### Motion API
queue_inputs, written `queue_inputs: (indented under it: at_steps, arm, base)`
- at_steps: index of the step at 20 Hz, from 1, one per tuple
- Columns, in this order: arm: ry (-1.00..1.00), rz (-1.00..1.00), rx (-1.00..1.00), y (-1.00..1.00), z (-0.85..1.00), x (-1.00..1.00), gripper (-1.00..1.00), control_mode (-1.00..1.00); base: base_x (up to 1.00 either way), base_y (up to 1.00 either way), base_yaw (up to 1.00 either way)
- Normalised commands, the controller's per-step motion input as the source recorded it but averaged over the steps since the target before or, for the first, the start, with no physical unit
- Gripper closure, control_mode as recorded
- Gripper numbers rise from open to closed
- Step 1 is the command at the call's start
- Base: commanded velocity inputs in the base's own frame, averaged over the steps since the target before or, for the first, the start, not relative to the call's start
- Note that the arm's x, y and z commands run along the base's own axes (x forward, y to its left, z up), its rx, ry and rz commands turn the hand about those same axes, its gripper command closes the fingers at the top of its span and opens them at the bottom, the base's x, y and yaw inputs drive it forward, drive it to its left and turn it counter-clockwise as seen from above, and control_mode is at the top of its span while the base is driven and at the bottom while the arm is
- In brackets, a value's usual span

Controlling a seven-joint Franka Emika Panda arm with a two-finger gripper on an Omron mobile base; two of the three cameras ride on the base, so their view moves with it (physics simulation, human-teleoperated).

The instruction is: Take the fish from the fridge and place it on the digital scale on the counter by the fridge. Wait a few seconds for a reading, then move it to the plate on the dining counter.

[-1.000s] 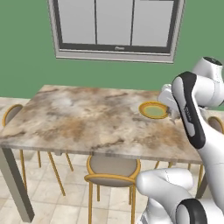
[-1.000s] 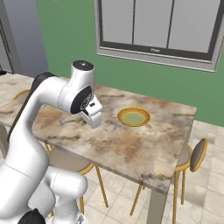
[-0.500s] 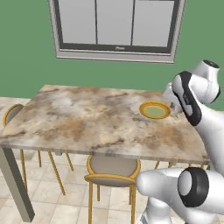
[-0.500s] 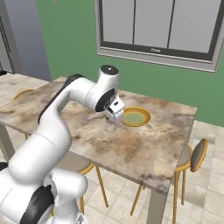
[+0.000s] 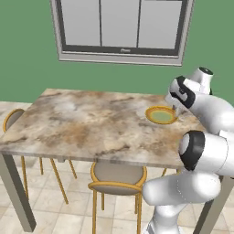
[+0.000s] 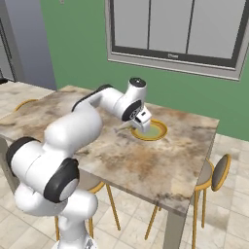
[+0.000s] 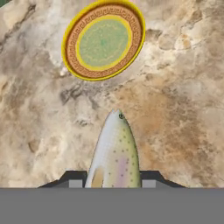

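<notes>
My gripper (image 7: 111, 181) is shut on the fish (image 7: 114, 153), a slender pale green speckled body that sticks out forward between the fingers. The fish hangs over the dining counter (image 7: 175, 109), just short of the plate (image 7: 103, 40), which has a yellow-orange rim and a greenish centre with nothing on it. In the right base view the gripper (image 6: 138, 123) hovers at the plate's (image 6: 158, 133) near-left edge, and the fish (image 6: 123, 128) points off to the left. From the left base camera the hand (image 5: 177, 106) sits right beside the plate (image 5: 160, 115).
The marbled dining counter (image 5: 91, 123) stands on grey legs under a window (image 5: 121, 27) in a green wall. Yellow-framed chairs (image 5: 116, 176) (image 6: 219, 172) are tucked along its sides. A tall grey panel (image 6: 24, 44) rises at the far left.
The arm has swung across the counter with the fish, from the table's middle to the plate's edge. The grip has stayed shut.
</notes>
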Motion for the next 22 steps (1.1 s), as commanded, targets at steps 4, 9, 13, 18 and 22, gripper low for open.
queue_inputs:
  at_steps: [4, 9, 13, 18, 22]
  arm:
    - [0.0, 0.0, -0.03, 0.0, -0.44, 1.0, 1.0, -1.0]
    - [0.05, 0.0, -0.01, -0.03, -0.51, 0.98, 1.0, -1.0]
    - [0.09, 0.0, 0.0, -0.07, -0.43, 0.76, 1.0, -1.0]
    - [0.09, 0.0, 0.0, -0.11, -0.3, 0.61, 1.0, -1.0]
    - [0.09, 0.0, 0.0, -0.28, -0.16, 0.6, 1.0, -1.0]
  base:
    - [0.0, 0.0, 0.0]
    - [0.0, 0.0, 0.0]
    - [0.0, 0.0, 0.0]
    - [0.0, 0.0, 0.0]
    - [0.0, 0.0, 0.0]
